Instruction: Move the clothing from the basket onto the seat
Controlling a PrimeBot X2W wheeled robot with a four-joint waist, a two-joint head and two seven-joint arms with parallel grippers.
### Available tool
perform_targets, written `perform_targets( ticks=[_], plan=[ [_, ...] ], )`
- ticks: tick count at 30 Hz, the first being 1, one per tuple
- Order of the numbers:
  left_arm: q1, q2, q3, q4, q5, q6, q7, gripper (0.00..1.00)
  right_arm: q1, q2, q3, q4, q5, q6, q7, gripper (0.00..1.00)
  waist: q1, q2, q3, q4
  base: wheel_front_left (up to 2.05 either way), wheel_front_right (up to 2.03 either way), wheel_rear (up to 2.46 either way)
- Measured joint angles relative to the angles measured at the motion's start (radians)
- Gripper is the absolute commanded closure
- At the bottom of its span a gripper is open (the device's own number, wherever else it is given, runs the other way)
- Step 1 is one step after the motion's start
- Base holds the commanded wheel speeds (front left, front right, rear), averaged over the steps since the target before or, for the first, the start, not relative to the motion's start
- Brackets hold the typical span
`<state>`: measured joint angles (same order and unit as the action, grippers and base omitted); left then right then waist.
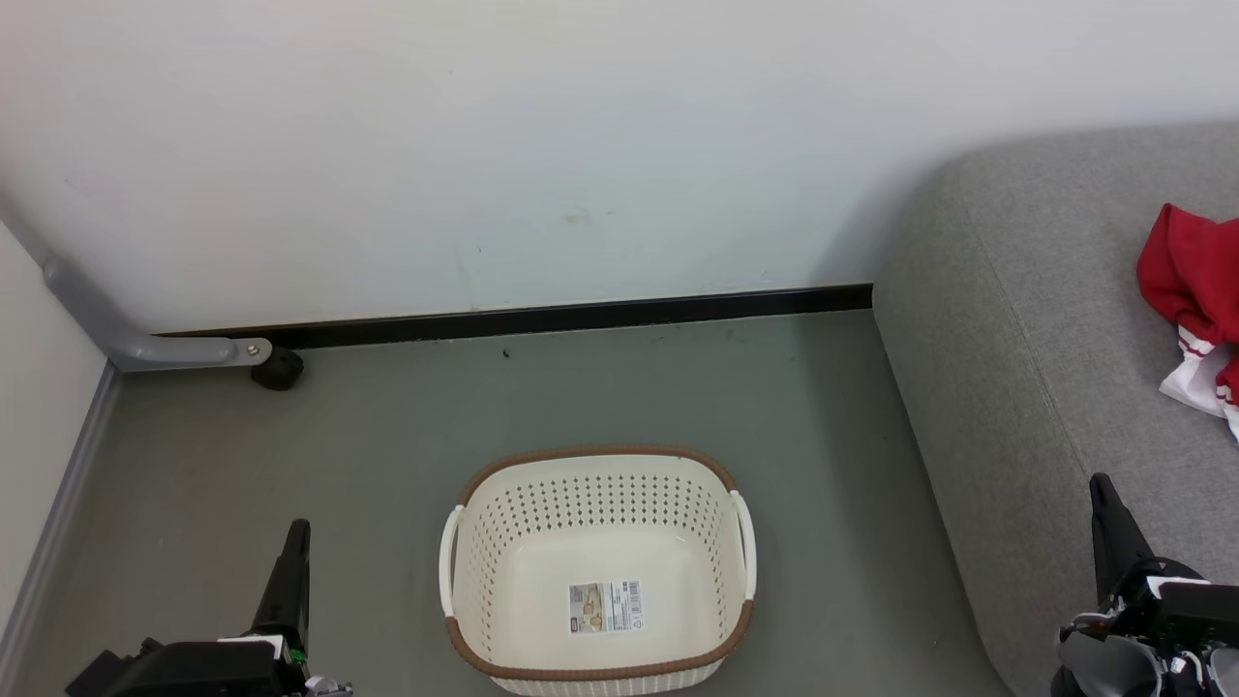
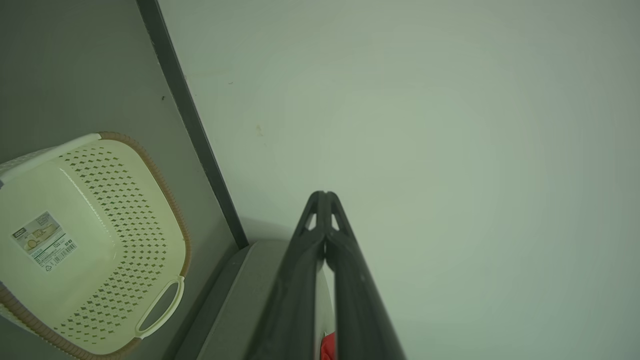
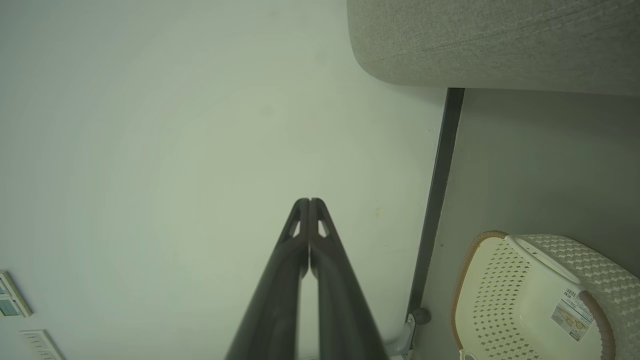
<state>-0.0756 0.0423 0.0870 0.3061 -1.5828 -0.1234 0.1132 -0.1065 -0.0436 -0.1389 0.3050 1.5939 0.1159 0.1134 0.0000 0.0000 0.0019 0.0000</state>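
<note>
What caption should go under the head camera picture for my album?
Empty cream perforated plastic basket on the grey floor; red white-trimmed clothing lies on the grey fabric seat.

The basket (image 1: 592, 503) stands on the floor (image 1: 387, 436) right of the left gripper (image 1: 297, 530); the clothing (image 1: 1189, 266) lies on the seat (image 1: 1026, 319) ahead of the right gripper (image 1: 1100, 483).

White wall (image 1: 581, 145), black baseboard (image 1: 581, 315), grey floor (image 1: 387, 416)

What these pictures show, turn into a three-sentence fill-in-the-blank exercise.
The basket holds only a paper ____.
The red clothing lies on the grey ____.
The left end effector and the right end effector are both ____.
Missing: label, sofa, shut.
</note>
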Motion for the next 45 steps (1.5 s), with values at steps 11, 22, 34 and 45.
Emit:
perform_targets(
  ticks=[11,22,34,45],
  plan=[
    [0.0,0.0,0.0,-0.001,0.0,0.0,0.0,1.0,0.0,0.0,0.0,0.0,0.0,0.0,0.0,1.0,0.0,0.0001,0.0,0.0,0.0,0.0,0.0],
    [0.0,0.0,0.0,-0.002,0.0,0.0,0.0,1.0,0.0,0.0,0.0,0.0,0.0,0.0,0.0,1.0,0.0,0.0,0.0,0.0,0.0,0.0,0.0],
    [0.0,0.0,0.0,-0.003,0.0,0.0,0.0,1.0,0.001,0.0,0.0,-0.001,0.0,0.0,0.0,1.0,0.0,0.0,0.0,0.0,0.0,0.0,0.0],
    [0.0,0.0,0.0,-0.003,0.0,0.0,0.0,1.0,0.002,0.0,0.0,-0.001,0.0,0.0,0.0,1.0,0.0,0.0002,0.0,0.0,0.0,0.0,0.0]
  ],
)
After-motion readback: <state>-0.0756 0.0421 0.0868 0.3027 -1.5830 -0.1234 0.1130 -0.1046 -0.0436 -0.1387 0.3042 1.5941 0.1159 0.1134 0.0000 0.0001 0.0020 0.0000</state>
